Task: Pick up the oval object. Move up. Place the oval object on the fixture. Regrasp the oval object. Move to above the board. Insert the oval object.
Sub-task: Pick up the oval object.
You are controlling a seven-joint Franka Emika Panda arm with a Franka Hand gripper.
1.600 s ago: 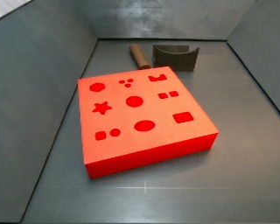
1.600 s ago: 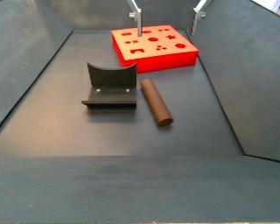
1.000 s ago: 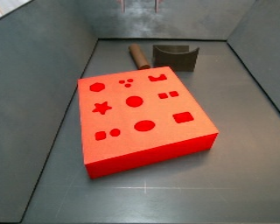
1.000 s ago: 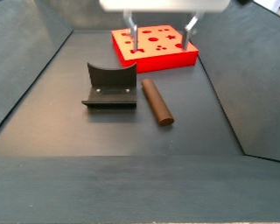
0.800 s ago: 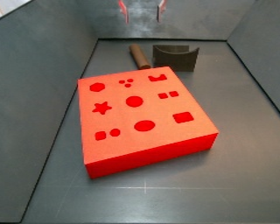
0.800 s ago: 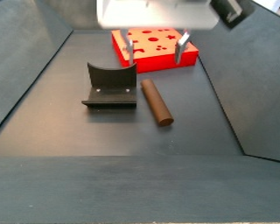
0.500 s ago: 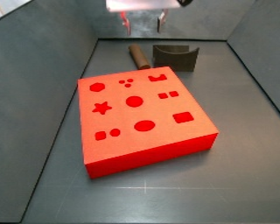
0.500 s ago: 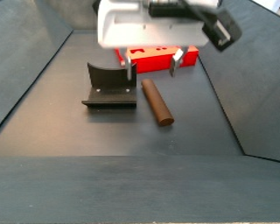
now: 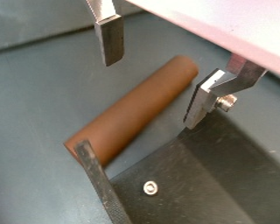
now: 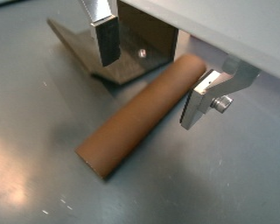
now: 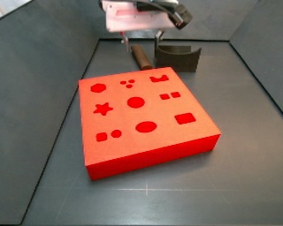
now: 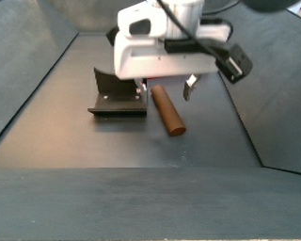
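Brown and slim, the short round-sectioned oval object (image 9: 133,108) lies flat on the dark grey floor (image 12: 65,122), and I see it in both wrist views running lengthwise between my fingers. My gripper (image 10: 152,68) hangs low over it with the fingers spread wide, one silver plate (image 9: 108,38) on each flank of the peg, neither touching it, nothing held. In a side view the gripper (image 12: 167,89) sits right above the peg's (image 12: 167,111) far end. Just beside the peg stands the small dark grey-black fixture (image 12: 117,93) with its scooped top; in a wrist view its base plate (image 10: 119,52) lies close to the peg's end, apart from it. The large flat bright red board (image 11: 141,115) with its shaped holes lies close to the peg (image 11: 141,56).
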